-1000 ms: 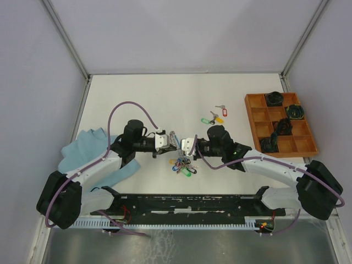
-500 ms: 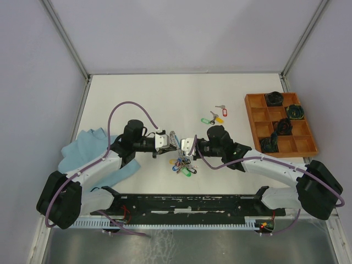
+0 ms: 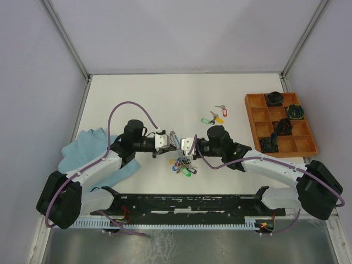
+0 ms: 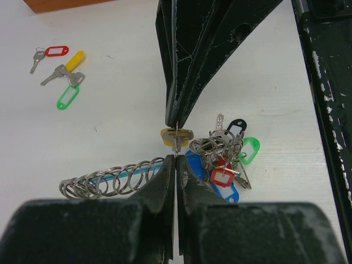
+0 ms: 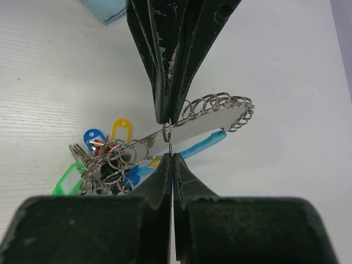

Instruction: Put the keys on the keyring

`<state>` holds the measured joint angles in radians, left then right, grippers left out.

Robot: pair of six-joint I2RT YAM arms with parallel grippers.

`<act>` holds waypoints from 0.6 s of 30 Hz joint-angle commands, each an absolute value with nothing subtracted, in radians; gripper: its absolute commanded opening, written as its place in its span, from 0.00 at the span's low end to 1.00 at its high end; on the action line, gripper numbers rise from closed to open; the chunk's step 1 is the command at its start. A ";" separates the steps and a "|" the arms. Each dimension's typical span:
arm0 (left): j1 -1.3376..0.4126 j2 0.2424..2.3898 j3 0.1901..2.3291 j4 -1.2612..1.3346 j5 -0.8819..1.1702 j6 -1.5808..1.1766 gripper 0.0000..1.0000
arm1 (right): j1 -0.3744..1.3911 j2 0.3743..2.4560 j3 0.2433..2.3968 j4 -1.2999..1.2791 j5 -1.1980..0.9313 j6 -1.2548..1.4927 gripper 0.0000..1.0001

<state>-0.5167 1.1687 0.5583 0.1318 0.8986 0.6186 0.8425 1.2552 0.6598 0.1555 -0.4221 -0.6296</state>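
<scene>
Left gripper (image 4: 175, 165), closed, pinches the keyring (image 4: 110, 179), whose long axis lies crosswise to the fingers. Right gripper (image 4: 175, 118), closed and tip to tip opposite, holds 1 yellow-tagged key (image 4: 176, 135), its blade apparently aimed at the ring. 3 loose keys (image 3: 213, 116) lie well apart.

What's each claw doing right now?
Left claw: closed, holding the keyring.
Right claw: closed, holding a yellow-tagged key.

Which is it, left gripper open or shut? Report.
Shut: the left gripper shows its two fingers pressed together, no gap between them, in its wrist view.
</scene>
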 commanded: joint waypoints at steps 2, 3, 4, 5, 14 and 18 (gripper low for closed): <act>-0.516 1.148 0.595 0.160 0.915 0.644 0.03 | 0.847 1.221 0.679 0.184 -0.406 -0.624 0.01; -0.515 1.148 0.597 0.160 0.914 0.644 0.03 | 0.847 1.221 0.679 0.185 -0.408 -0.623 0.01; -0.516 1.148 0.597 0.159 0.917 0.644 0.03 | 0.847 1.221 0.680 0.186 -0.411 -0.623 0.01; -0.517 1.147 0.597 0.160 0.917 0.644 0.03 | 0.847 1.221 0.679 0.189 -0.413 -0.622 0.01; -0.516 1.148 0.596 0.160 0.909 0.641 0.03 | 0.848 1.218 0.687 0.165 -0.432 -0.627 0.01; -0.515 1.144 0.597 0.160 0.906 0.640 0.03 | 0.848 1.216 0.693 0.149 -0.447 -0.629 0.01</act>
<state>-0.5167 1.1687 0.5583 0.1299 0.8955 0.6186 0.8425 1.2472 0.6598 0.1432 -0.4206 -0.6300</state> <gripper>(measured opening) 0.043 0.009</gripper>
